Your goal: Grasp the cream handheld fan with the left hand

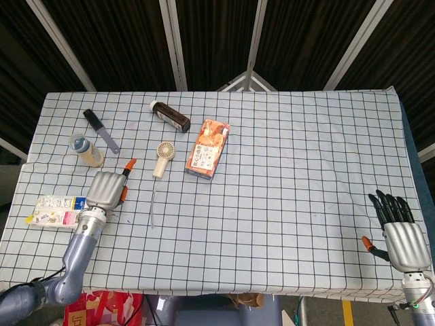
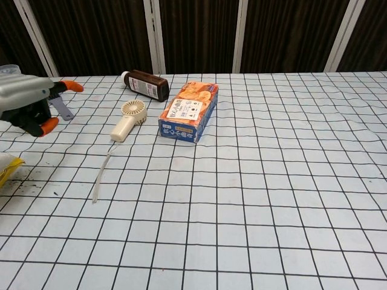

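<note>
Cream fan (image 1: 163,158) lay flat on desk (image 1: 292,170), handle toward 6 o'clock, just beside orange box (image 1: 208,147). Left hand (image 1: 106,189) hovered at fan's 8 o'clock, apart from it, holding nothing; finger spread unclear. Right hand (image 1: 401,231) idle w/ fingers apart, prob. unneeded.

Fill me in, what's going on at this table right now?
The left hand hovers over the checked tablecloth, short of the cream handheld fan, holding nothing. The fan lies flat in front of a brown bottle and left of an orange carton. The right hand rests open at the table's near right edge.
</note>
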Controlling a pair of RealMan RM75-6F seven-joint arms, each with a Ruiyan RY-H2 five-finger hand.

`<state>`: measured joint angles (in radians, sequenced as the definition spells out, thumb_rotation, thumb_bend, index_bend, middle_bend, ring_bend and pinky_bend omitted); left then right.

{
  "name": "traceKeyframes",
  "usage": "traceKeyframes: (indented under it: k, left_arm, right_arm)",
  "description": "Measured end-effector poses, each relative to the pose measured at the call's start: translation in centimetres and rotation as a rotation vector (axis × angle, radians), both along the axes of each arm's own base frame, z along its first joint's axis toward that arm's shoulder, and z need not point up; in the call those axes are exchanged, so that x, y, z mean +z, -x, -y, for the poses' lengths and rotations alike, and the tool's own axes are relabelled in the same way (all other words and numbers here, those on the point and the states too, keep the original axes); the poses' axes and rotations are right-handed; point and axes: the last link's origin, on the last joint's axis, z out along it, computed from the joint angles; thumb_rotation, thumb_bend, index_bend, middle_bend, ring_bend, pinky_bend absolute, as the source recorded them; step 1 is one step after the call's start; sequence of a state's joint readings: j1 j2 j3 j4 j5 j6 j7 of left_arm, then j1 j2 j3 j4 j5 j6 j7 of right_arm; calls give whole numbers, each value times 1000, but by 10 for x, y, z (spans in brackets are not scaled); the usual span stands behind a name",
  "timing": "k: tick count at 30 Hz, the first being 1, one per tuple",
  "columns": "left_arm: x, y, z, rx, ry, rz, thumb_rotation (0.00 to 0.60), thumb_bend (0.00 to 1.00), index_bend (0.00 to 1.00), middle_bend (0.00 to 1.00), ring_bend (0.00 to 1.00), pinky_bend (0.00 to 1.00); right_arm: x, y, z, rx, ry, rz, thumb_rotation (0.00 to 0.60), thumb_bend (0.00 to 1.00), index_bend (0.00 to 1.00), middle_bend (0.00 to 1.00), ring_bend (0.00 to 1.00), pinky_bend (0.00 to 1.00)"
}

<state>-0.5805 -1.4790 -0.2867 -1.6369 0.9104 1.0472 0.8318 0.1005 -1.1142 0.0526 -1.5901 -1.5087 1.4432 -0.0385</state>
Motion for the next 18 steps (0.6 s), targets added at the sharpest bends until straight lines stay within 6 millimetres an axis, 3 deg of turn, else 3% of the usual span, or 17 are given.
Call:
traceKeyframes:
  k: [8, 18]
  left_arm:
    - [-39, -26, -29, 40, 35, -40, 600, 754, 98, 899, 774, 762]
    - [-72, -41, -41, 47, 60, -67, 600, 757, 98, 899, 774, 762]
  right_arm:
    - [1, 0, 1, 0, -6, 11, 600, 280, 0, 0, 0, 0]
    - [1, 1, 1, 0, -8, 17, 600, 278, 0, 0, 0, 0]
